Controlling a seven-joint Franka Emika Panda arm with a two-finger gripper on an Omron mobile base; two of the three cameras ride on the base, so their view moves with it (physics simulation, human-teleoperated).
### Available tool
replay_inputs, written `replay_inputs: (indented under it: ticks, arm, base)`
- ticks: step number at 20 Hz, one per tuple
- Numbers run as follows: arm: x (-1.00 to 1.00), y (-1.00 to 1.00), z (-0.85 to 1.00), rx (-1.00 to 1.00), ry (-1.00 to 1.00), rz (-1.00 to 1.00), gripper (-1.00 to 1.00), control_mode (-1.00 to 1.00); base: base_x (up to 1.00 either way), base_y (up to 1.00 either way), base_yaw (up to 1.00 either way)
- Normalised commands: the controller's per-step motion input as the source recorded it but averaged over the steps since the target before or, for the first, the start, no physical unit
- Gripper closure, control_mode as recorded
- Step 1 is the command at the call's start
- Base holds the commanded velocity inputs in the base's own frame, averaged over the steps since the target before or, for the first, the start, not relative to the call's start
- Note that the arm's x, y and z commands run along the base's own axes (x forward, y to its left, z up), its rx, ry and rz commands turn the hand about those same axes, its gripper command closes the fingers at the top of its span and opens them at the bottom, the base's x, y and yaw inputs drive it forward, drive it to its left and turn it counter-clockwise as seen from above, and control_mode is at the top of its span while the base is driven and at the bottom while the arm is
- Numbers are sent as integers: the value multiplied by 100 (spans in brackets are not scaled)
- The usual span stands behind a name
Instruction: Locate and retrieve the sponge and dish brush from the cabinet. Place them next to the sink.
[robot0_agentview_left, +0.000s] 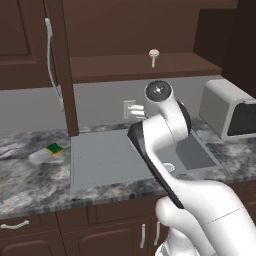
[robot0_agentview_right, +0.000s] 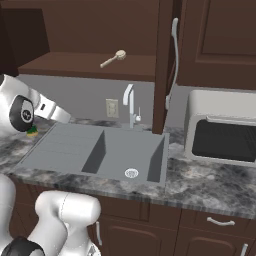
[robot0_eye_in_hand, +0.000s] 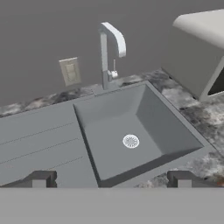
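The dish brush (robot0_agentview_left: 154, 56) (robot0_agentview_right: 114, 58) lies on the open shelf of the dark brown cabinet (robot0_agentview_left: 140, 66) (robot0_agentview_right: 90, 65), above the sink. The yellow and green sponge (robot0_agentview_left: 54, 149) rests on the stone counter just left of the sink (robot0_agentview_left: 100, 162) (robot0_agentview_right: 65, 147); in the right base view a corner of the sponge (robot0_agentview_right: 32, 132) peeks out from behind my arm. In the hand view my gripper (robot0_eye_in_hand: 111, 179) is open with nothing between its fingertips (robot0_eye_in_hand: 41, 178), and it looks down over the sink basin (robot0_eye_in_hand: 144, 118) and its drain (robot0_eye_in_hand: 131, 141).
The chrome faucet (robot0_agentview_right: 130, 105) (robot0_eye_in_hand: 109, 48) stands behind the basin, with a wall outlet (robot0_eye_in_hand: 70, 71) beside it. A grey appliance (robot0_agentview_left: 230, 107) (robot0_agentview_right: 222, 127) sits on the counter right of the sink. The open cabinet door with its pale handle (robot0_agentview_left: 50, 60) (robot0_agentview_right: 172, 60) juts out.
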Motion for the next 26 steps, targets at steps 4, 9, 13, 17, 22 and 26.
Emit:
replay_inputs:
  ticks: [4,9,13,17,22,26]
  arm:
    - [-9,-5,39,-1,10,-1,-100,-100]
    - [-2,-1,4,-1,-1,-2,-100,-100]
    - [-2,0,11,-4,-9,0,-100,-100]
    - [0,-4,31,-6,-1,0,-100,-100]
    - [-9,-1,39,-5,-1,0,-100,-100]
    - [-4,-6,32,-4,-11,0,-100,-100]
  base:
    - [0,0,0]
    - [0,0,0]
    - [0,0,0]
    - [0,0,0]
    - [0,0,0]
    - [0,0,0]
